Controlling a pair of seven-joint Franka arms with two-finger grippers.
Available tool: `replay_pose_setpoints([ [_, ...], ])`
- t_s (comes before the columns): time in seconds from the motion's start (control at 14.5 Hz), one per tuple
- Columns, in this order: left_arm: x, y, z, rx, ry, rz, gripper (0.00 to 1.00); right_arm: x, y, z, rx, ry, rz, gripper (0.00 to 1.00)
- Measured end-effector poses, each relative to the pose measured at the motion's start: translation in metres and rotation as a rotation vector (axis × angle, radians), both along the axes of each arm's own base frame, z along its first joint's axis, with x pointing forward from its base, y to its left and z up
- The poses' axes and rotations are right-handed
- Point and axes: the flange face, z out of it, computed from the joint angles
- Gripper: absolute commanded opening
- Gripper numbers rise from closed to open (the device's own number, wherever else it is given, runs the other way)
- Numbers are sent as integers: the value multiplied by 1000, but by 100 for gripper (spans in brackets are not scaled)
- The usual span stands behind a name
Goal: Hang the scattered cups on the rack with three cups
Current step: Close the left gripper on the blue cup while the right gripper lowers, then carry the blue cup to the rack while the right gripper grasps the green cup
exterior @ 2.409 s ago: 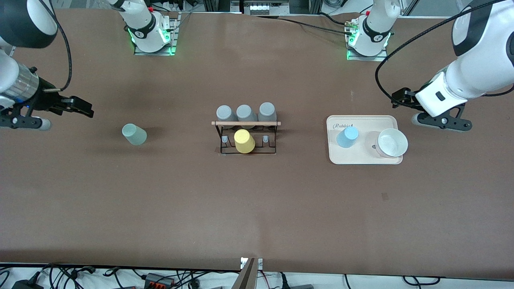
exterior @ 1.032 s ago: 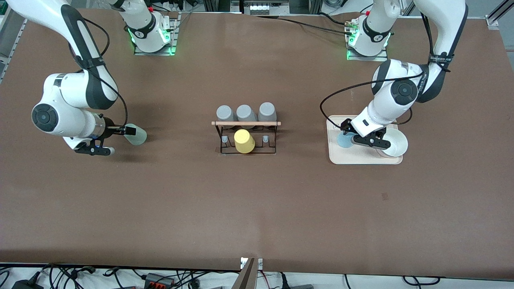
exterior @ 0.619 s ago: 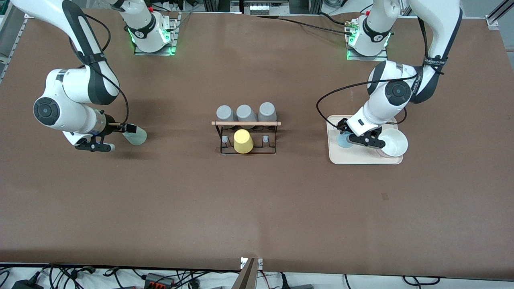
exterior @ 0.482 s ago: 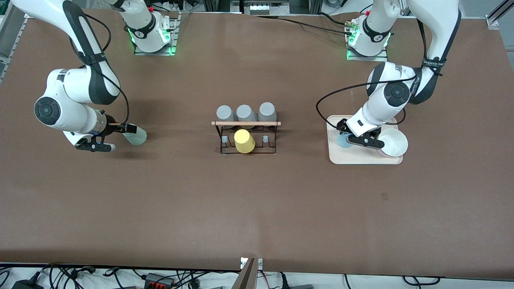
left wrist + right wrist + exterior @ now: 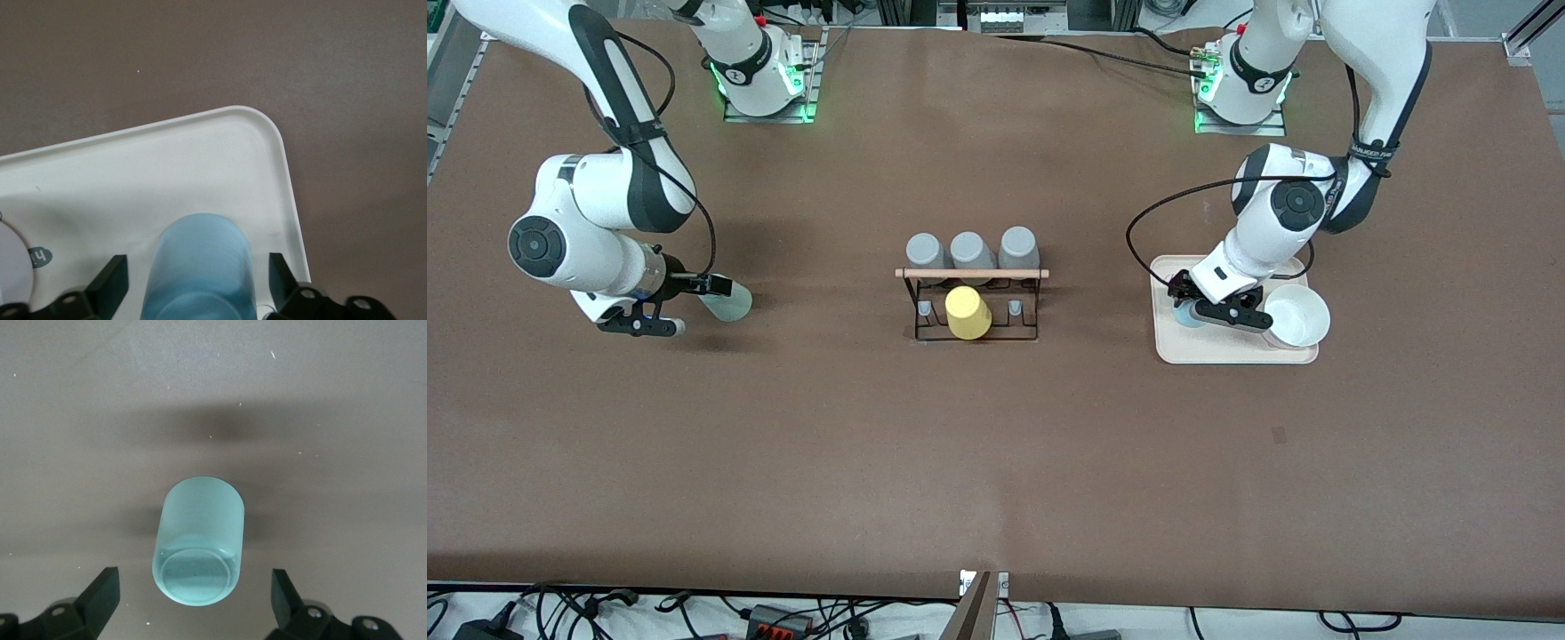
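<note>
Since the earliest frame, both arms have been brought down from the table's ends to the two scattered cups, and over the last half second the left arm's wrist has been shifted slightly toward the rack; the cups themselves have not been moved.

Two loose cups are counted. The pale mint-green handleless tumbler (image 5: 727,300) is lying on the bare table toward the right arm's end; in the right wrist view (image 5: 199,540) its round base is turned toward the camera and its long axis is seen running away from the gripper. The light blue handleless tumbler (image 5: 1185,313) is on the cream plastic tray (image 5: 1232,351) toward the left arm's end; in the left wrist view (image 5: 201,267) its long axis is likewise pointed away from the gripper.

The right gripper (image 5: 193,600) is spread wide, a finger well apart on each side of the mint tumbler, not touching it. The left gripper (image 5: 199,283) is also spread, its fingers (image 5: 112,283) just beside the blue tumbler's walls, with narrow gaps seen.

One white round bowl (image 5: 1296,315) is set on the tray beside the blue tumbler.

One small black wire rack with a wooden top bar (image 5: 972,274) is placed mid-table. Three grey cups (image 5: 970,252) are lined along its bar, and one yellow cup (image 5: 967,313) is hung on its nearer row.
</note>
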Motion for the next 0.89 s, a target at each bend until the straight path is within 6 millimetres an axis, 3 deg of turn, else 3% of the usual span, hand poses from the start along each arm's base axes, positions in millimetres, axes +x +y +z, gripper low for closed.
replay_pose_setpoints([
  [0.28, -2, 2, -1, 1, 3, 2, 38, -2, -1, -5, 0, -11, -2, 100],
  [0.62, 1, 5, 6, 10, 25, 7, 37, -3, -2, -14, 1, -6, -4, 100],
  [0.76, 13, 6, 25, 13, 27, 13, 37, -4, -2, -17, 1, -7, -4, 100],
  [0.89, 35, 2, 64, 24, 64, 11, 37, -6, -2, -22, 1, -3, -4, 100],
])
